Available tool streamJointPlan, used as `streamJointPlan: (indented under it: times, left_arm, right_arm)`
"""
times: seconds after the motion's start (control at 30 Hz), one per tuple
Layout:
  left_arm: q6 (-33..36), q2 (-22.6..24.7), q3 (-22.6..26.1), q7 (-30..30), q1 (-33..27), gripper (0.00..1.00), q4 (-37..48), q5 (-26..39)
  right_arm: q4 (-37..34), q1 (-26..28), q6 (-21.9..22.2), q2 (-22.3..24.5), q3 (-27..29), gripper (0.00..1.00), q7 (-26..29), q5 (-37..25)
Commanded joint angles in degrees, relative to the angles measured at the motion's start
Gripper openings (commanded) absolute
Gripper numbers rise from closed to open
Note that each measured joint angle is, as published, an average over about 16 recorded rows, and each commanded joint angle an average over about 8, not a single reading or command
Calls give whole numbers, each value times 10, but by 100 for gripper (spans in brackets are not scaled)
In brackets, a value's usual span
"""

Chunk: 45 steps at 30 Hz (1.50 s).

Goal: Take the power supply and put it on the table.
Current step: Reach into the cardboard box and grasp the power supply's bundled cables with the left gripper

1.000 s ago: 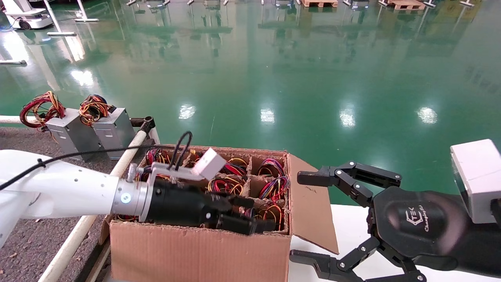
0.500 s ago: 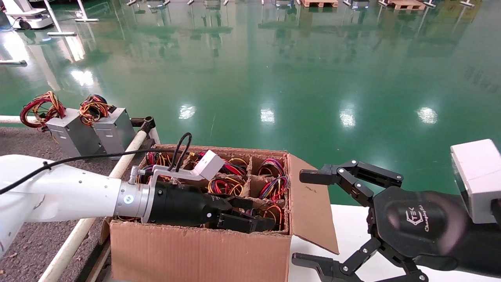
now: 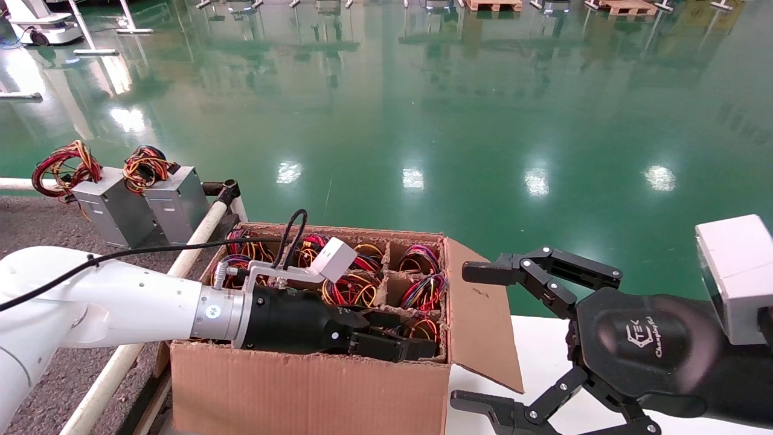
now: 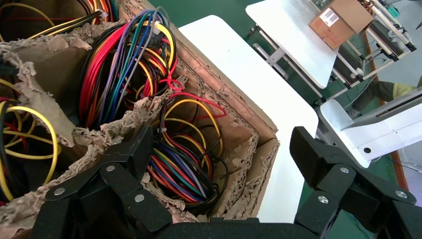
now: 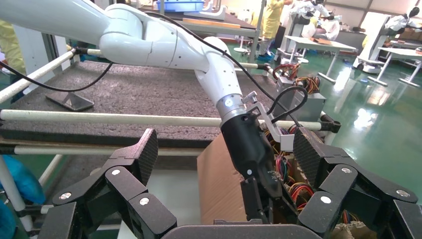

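Left gripper (image 3: 416, 341) spread wide, low over the cardboard box's (image 3: 302, 386) near-right compartment. Risk: fingers snag loose wires (image 4: 181, 164) or torn dividers. Right gripper (image 3: 492, 338) open, parked beside box.

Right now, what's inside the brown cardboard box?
Inside the brown cardboard box, torn cardboard dividers separate coiled bundles of coloured wires. The open left gripper hangs over one. Anything beneath the coils is covered.

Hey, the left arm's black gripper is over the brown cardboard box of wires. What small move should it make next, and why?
Probably lower the left gripper straight down into the corner compartment of the cardboard box. Its jaws stand open above the coiled bundle of coloured wires there, not yet around it. The right gripper hangs open over the white surface.
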Motion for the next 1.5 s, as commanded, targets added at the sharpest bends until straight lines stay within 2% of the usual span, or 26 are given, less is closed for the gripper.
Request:
streamJointPlan:
  times: [0.03,0.1,0.5,0.87,1.27,1.5]
  left_arm:
    - [0,4,-1,0,-2,4,6,-2]
    - [0,6,0,3,-5,0,10,0]
    - [-13,9,11,52,-13,0,24,19]
    - [-20,10,6,49,-13,0,55,12]
    - [-27,10,19,102,-16,0,44,34]
    - [-27,5,9,108,-16,0,50,20]
  right_arm:
    - [0,0,0,0,0,100,0,0]
    - [0,0,0,0,0,100,0,0]
    - [0,0,0,0,0,100,0,0]
    - [0,0,0,0,0,100,0,0]
    - [0,0,0,0,0,100,0,0]
    - [0,0,0,0,0,100,0,0]
